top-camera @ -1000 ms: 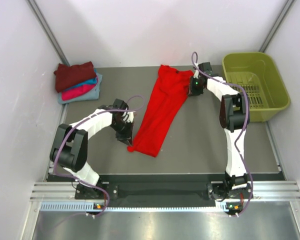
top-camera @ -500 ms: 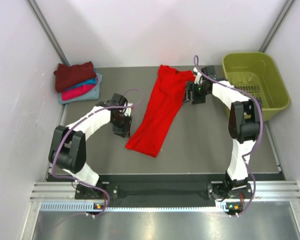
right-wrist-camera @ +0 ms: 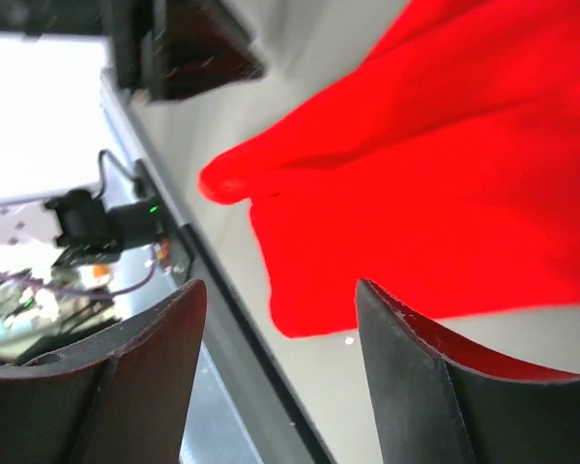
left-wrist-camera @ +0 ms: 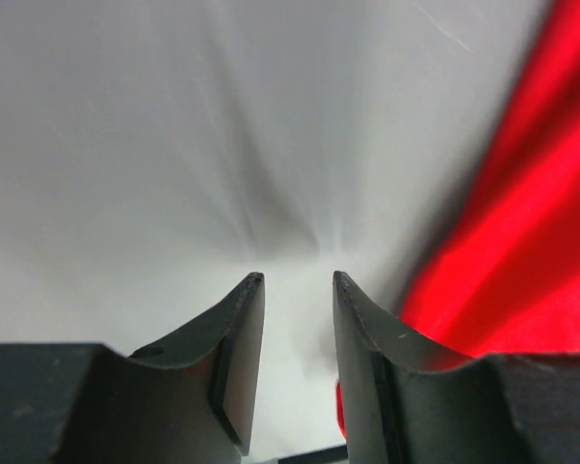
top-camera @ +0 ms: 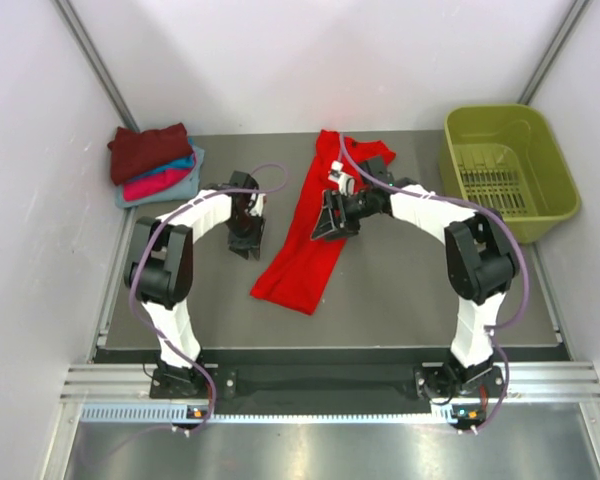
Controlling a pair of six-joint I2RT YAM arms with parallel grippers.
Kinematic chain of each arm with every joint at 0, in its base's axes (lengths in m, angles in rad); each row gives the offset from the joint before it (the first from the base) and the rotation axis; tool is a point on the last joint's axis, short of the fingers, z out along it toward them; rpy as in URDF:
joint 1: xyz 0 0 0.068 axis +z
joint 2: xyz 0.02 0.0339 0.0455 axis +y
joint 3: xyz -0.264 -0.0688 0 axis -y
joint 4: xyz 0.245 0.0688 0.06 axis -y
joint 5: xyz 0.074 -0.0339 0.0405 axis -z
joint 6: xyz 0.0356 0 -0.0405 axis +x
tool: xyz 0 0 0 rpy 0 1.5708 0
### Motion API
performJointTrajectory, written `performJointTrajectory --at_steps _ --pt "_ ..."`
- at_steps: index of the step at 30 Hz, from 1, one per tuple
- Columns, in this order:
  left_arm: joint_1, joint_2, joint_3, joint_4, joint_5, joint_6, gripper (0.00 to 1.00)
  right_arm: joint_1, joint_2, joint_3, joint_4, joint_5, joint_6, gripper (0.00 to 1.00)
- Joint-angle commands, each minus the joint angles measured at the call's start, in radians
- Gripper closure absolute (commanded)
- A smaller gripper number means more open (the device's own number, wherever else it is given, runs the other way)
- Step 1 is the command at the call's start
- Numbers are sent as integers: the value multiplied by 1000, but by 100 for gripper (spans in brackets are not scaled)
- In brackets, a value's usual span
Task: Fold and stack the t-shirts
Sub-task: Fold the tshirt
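A bright red t-shirt [top-camera: 320,225] lies folded lengthwise in a long slanting strip in the middle of the table. My left gripper [top-camera: 246,246] stands open just left of the strip, apart from it. In the left wrist view the gripper [left-wrist-camera: 298,282] has nothing between its fingers, and the red cloth [left-wrist-camera: 522,242] fills the right side. My right gripper [top-camera: 327,226] hovers open over the strip's middle. In the right wrist view its gripper [right-wrist-camera: 280,286] is empty, with the red shirt [right-wrist-camera: 445,174] and its hem below. Folded maroon, pink, teal and pale blue t-shirts [top-camera: 152,160] are stacked at the back left.
An olive-green plastic basket [top-camera: 558,190] stands at the back right, beside the table's right edge. White walls close in the left, right and back. The black front rail [top-camera: 320,352] runs along the table's near edge.
Both grippers have opened and let go of the red shirt. The right arm swung left from the shirt's top to over its middle. The left gripper drew back from the lower hem.
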Motion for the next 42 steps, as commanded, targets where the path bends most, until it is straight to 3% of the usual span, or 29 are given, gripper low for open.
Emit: performJointTrajectory --at_steps 1,13,33,39,42 --pt "24 38 61 6 17 -11 60 28 40 -5 87 -100 32 36" --pt "44 172 336 -14 17 -19 61 45 124 -77 62 -57 41 31" --pt "44 152 386 -6 66 -49 61 -4 -21 -235 -73 180 -42 26" --pt "44 142 380 -5 66 -51 61 8 38 -210 -63 192 -47 34" --pt "45 130 365 -5 66 -49 61 19 78 -173 -65 203 -54 45"
